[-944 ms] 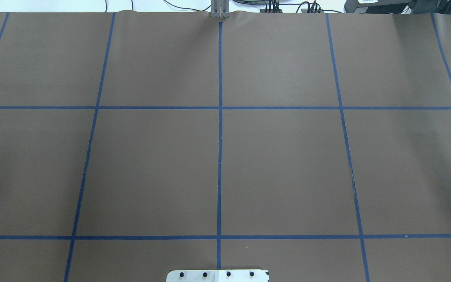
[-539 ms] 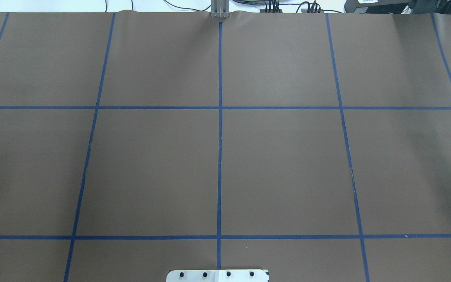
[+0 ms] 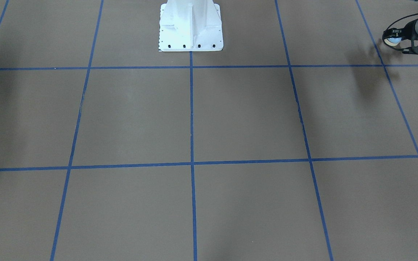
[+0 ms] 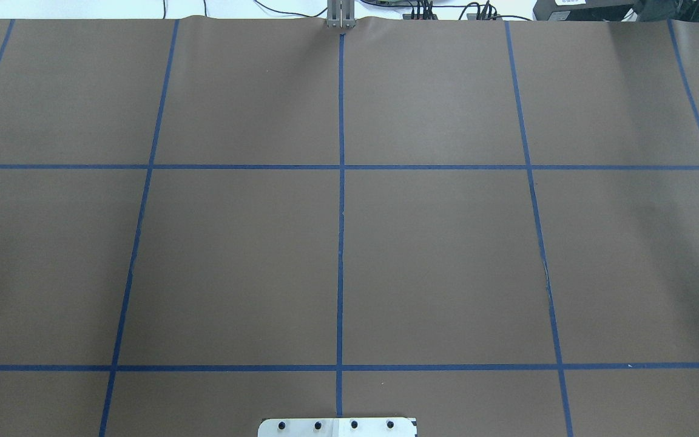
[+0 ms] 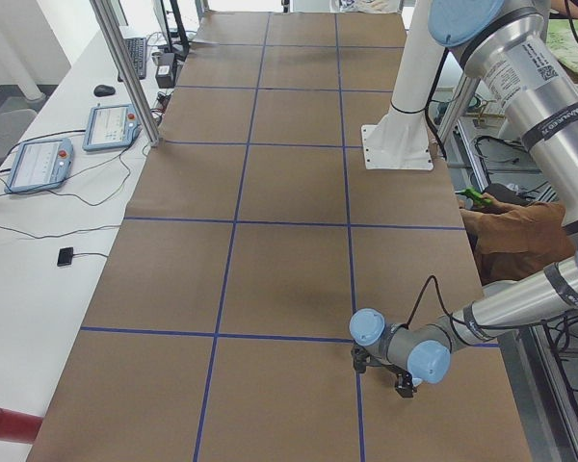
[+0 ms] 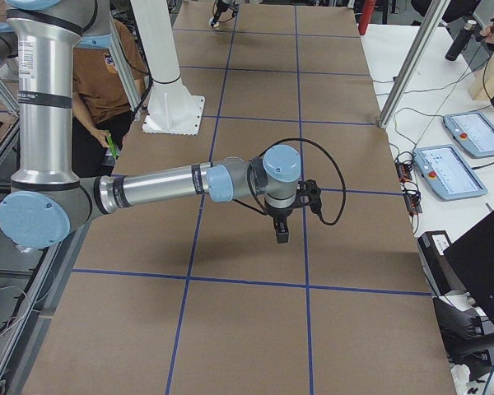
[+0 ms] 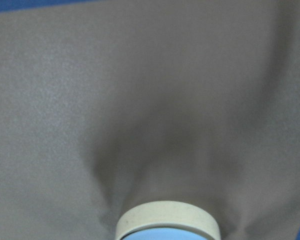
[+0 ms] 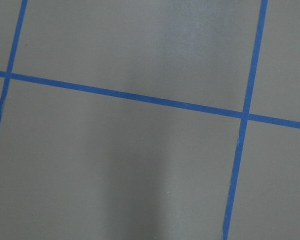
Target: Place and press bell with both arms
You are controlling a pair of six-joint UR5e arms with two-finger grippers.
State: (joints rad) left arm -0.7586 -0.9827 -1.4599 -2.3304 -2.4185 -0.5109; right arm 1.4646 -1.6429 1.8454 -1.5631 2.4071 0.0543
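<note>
The bell [image 3: 394,39] sits in my left gripper [image 3: 399,41] at the far right edge of the front-facing view, close above the brown table cover [image 3: 230,116]. Its cream base ring and light blue dome show at the bottom of the left wrist view [image 7: 167,220], with its shadow on the cover below. The left arm [image 5: 491,308] reaches low over the near table end. My right gripper [image 6: 281,234] points straight down above a blue tape line at mid table; it is open. The overhead view shows neither gripper nor bell.
The white pedestal base [image 3: 191,29] stands at the robot's side of the table. A seated person [image 5: 511,231] is behind that edge. Two tablets [image 5: 39,164], an aluminium post [image 5: 125,67] and a red cylinder [image 5: 5,423] are along the opposite side.
</note>
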